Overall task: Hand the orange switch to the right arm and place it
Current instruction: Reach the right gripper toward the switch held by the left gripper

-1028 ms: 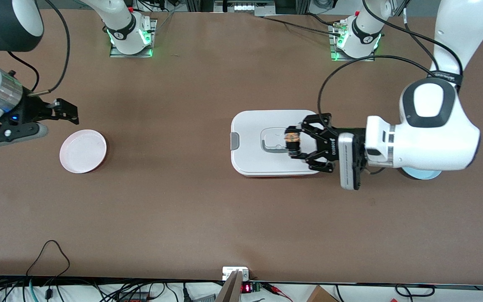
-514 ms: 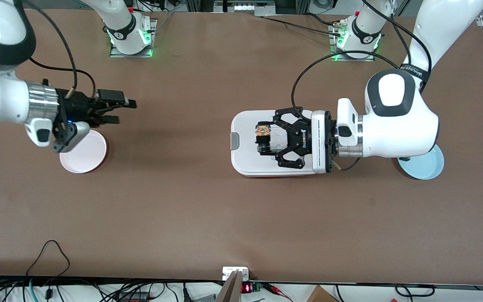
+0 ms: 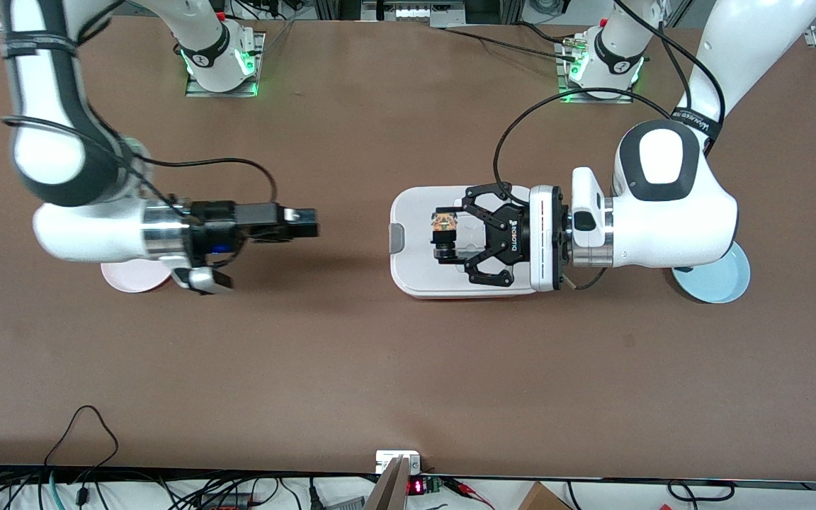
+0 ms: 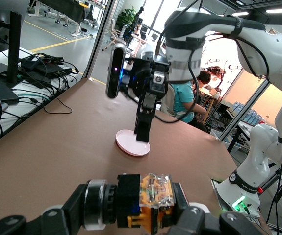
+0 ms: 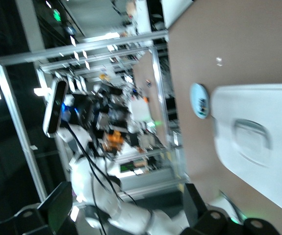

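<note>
Left hand (image 3: 443, 237) hanging over the white lidded container (image 3: 422, 273), clamped shut on the orange switch (image 3: 441, 225), wide black linkage pointing toward the right arm's end of the counter (image 3: 380, 368). In the left wrist view, orange switch (image 4: 150, 196) sitting pinched between the two pads, clear top and orange body showing, dark block beside it.

Right hand (image 3: 305, 223) hovering over bare counter between the pink plate (image 3: 128, 276) and the white lidded container, slim black fingers spread fully apart, holding nothing, aimed at the left hand with a clear gap separating the two. Seen from the left wrist view as the right hand (image 4: 143, 132) pointing straight toward the camera above the pink plate (image 4: 131, 143).

Pink plate lying mostly hidden under the right arm (image 3: 89, 234). Blue plate (image 3: 723, 280) resting toward the left arm's end, partly covered by the left arm (image 3: 663, 212). Both bases glowing green along the top edge of the front view.
</note>
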`<action>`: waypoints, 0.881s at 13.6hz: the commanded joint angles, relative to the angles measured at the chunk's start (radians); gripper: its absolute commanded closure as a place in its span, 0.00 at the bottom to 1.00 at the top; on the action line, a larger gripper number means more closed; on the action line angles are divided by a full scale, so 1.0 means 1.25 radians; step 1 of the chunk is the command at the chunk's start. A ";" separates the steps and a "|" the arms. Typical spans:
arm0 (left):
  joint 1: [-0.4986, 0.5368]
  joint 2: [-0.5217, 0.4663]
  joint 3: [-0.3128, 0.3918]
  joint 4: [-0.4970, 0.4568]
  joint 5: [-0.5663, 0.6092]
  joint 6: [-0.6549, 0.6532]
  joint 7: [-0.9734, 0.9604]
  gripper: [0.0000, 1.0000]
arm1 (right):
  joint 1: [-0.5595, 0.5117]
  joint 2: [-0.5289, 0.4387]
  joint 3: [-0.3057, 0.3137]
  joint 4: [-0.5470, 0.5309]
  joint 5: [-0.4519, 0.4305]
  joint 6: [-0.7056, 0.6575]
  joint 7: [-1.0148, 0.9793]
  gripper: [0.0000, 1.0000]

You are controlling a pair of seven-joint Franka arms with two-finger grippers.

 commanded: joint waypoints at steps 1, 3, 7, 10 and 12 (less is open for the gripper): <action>0.012 -0.006 -0.016 -0.016 -0.040 0.013 0.032 0.87 | 0.102 0.003 -0.006 -0.006 0.163 0.138 0.020 0.00; 0.004 -0.006 -0.017 -0.016 -0.040 0.042 0.031 0.87 | 0.140 0.008 -0.006 -0.005 0.253 0.191 0.020 0.00; 0.007 -0.006 -0.032 -0.016 -0.046 0.046 0.031 0.87 | 0.174 0.012 -0.006 -0.005 0.360 0.229 0.027 0.00; 0.009 -0.006 -0.032 -0.016 -0.046 0.044 0.031 0.87 | 0.200 0.030 -0.006 0.002 0.423 0.249 0.026 0.00; 0.007 -0.006 -0.032 -0.016 -0.046 0.045 0.031 0.87 | 0.205 0.039 -0.006 0.007 0.424 0.250 0.026 0.02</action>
